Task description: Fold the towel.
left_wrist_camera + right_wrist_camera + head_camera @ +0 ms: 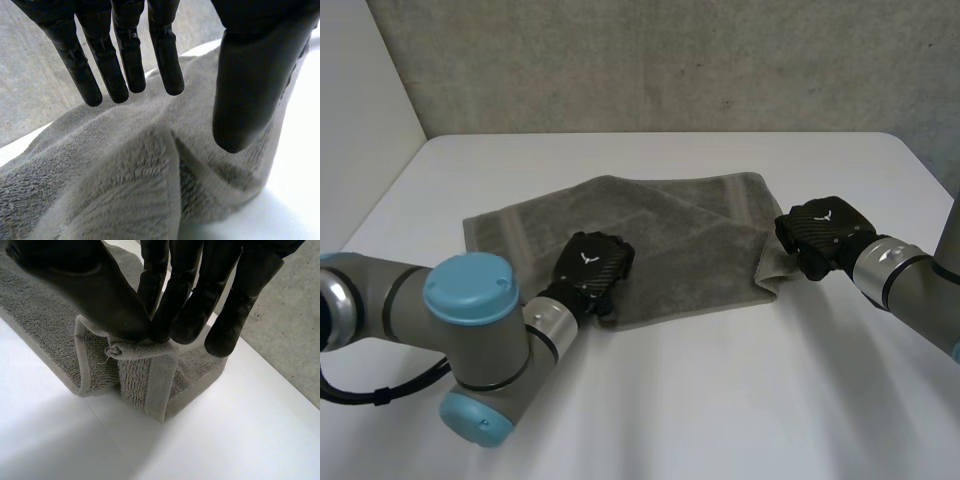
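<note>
Right wrist view: R hand (92,287) fingers pinch towel (35,320) corner; L hand (260,75) fingers apart.

head: high at the near side, looking down and forward, far enough to take in most of the surface (720,400) | left wrist: very near, along left robot hand (127,50) onto towel (115,185) | right wrist: very near, along right robot hand (190,305) at towel's corner | shared: towel, surface in all three views
</note>
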